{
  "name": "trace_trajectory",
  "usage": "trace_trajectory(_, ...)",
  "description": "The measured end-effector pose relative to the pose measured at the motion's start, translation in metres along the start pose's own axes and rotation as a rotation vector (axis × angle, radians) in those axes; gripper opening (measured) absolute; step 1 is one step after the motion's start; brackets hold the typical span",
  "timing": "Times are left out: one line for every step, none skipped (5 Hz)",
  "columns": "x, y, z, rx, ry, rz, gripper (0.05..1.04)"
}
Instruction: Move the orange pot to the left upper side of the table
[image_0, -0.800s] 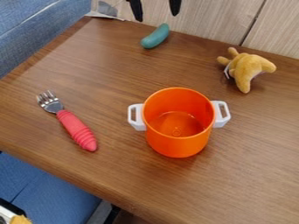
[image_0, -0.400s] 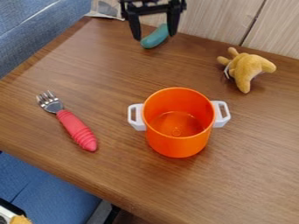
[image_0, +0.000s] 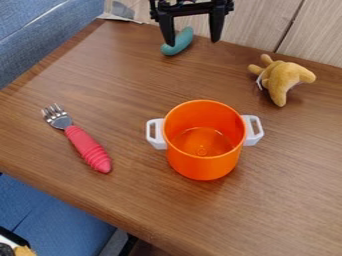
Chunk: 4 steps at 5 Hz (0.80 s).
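The largest thing is the brown wooden table (image_0: 280, 195), smooth and lightly glossy, its streaky grain running across a flat top with a rounded near edge. Blue woven fabric upholstery (image_0: 40, 32) lies beyond its upper-left edge, and pale wood-grain panelling (image_0: 257, 22) stands behind the far edge. The round, deep orange pot (image_0: 202, 165) sits upright near the middle of the table, its smooth, shiny wall flanked by two white, squared loop handles. Above the table's far side hangs the angular black two-finger gripper (image_0: 194, 43), released, its fingers spread with nothing between the tips. A fuzzy golden-yellow plush toy (image_0: 286, 77) with stubby limbs lies towards the upper right. Left of the pot lies a fork with metal tines and a ridged red handle (image_0: 87, 148). Smallest is a smooth, curved teal object (image_0: 184, 40), partly behind one finger.
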<state>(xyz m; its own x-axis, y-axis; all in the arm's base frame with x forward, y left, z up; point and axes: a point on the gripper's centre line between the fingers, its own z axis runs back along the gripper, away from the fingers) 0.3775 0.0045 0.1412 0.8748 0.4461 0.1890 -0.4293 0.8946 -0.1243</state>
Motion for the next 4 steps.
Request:
trace_trajectory(-0.028,-0.008,0.009,-0.019,0.025,-0.093,1.0)
trace_trajectory(-0.068,-0.015,0.014,-0.032,0.064,-0.237,1.0)
trace_trajectory(-0.101,-0.02,0.025,-0.038,0.061,-0.383,1.0)
trace_trajectory(-0.122,-0.023,0.036,-0.051,0.05,-0.471,1.0)
